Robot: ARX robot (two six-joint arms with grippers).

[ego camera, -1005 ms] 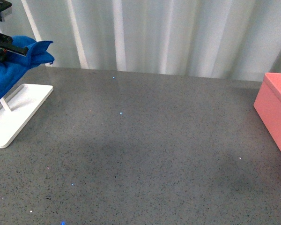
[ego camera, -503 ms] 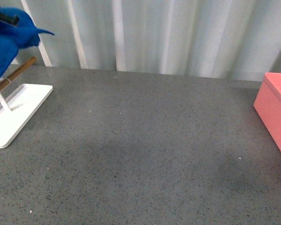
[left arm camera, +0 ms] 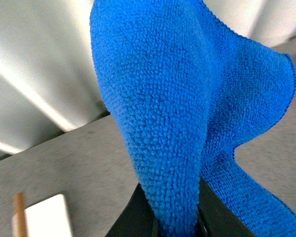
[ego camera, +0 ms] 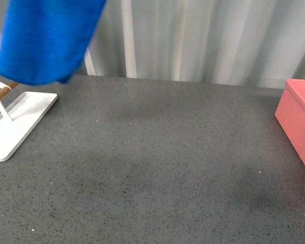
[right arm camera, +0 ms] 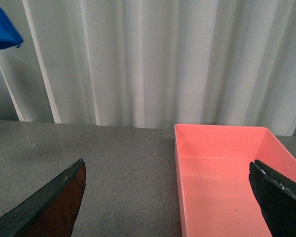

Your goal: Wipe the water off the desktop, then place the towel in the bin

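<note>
left claw (left arm camera: pixel 173 223) grips the towel (ego camera: pixel 46 40), which hangs lengthwise, high at 10 o'clock. the open bench (ego camera: pixel 157 152) lies below toward 5 o'clock. right claw (right arm camera: pixel 166 170) gapes empty beside the bin (ego camera: pixel 300 122).

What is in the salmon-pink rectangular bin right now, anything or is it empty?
Empty as far as visible: the right wrist view shows the salmon-pink rectangular bin with a bare floor, though part is hidden.

Fuzzy royal-blue towel (ego camera: pixel 48 38) bunched in the left pincer (left arm camera: pixel 174 224), open-topped salmon-pink bin (right arm camera: pixel 227 168) just ahead of the right pincer (right arm camera: pixel 166 170), speckled grey worktop (ego camera: pixel 157 168) beneath.
</note>
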